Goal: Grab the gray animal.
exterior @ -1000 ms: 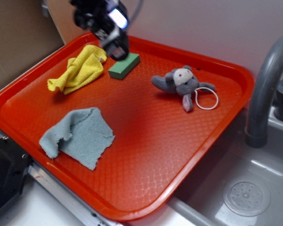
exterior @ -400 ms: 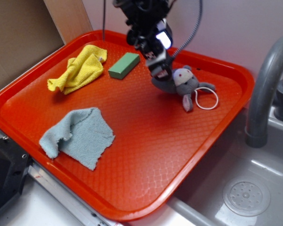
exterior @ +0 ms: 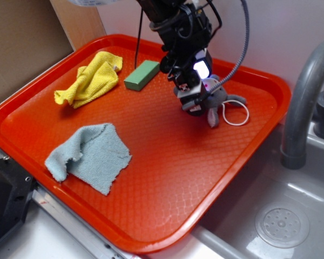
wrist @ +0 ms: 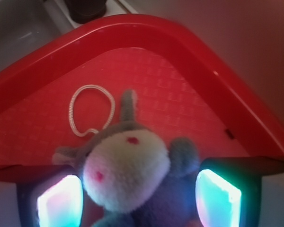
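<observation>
The gray animal (exterior: 216, 98) is a small plush mouse with a whitish face, lying at the back right of the red tray (exterior: 167, 162). Its white loop cord (exterior: 236, 113) trails to the right. My gripper (exterior: 194, 100) has come down over the toy and hides most of it in the exterior view. In the wrist view the toy's whitish face (wrist: 125, 175) sits between my two lit fingers (wrist: 59, 201), which stand apart on either side of it, open. The cord (wrist: 90, 111) lies just beyond the toy.
A green block (exterior: 142, 74) and a yellow cloth (exterior: 92, 78) lie at the tray's back left. A light blue-gray cloth (exterior: 89, 154) lies at the front left. A gray faucet (exterior: 305, 102) and sink (exterior: 281, 221) stand to the right. The tray rim (wrist: 146, 30) is close behind the toy.
My gripper moved right from above the green block and down onto the gray animal, which now sits between the open fingers. The toy has not moved.
</observation>
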Robot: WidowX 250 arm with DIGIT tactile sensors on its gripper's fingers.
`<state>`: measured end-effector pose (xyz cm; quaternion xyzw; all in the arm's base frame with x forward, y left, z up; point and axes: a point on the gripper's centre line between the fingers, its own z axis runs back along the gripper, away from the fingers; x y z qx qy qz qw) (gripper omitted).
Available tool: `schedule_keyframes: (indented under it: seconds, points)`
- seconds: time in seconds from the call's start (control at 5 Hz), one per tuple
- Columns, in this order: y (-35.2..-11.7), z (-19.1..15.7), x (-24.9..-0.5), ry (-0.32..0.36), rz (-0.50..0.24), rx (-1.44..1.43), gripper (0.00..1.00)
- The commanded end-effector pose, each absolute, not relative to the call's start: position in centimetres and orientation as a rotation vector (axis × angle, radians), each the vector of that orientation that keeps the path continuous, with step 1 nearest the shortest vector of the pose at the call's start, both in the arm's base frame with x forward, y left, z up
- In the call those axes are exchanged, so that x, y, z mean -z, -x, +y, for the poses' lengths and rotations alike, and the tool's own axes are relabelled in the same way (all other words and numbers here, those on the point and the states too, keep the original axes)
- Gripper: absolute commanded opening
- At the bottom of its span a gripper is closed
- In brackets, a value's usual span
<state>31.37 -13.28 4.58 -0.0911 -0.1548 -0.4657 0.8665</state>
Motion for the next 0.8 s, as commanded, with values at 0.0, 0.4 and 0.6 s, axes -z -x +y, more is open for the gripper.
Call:
schedule_keyframes:
  seconds: [0.0,0.4,0.6]
  points:
    - [-31.2,-15.8,-4.1,0.176,-0.319,1.036,1.00]
    - [-31.0,-15.6,-3.9,0.137,-0.305,1.023,0.00]
    - [-30.0,-15.1,-5.7,0.049,-0.330,0.976,0.00]
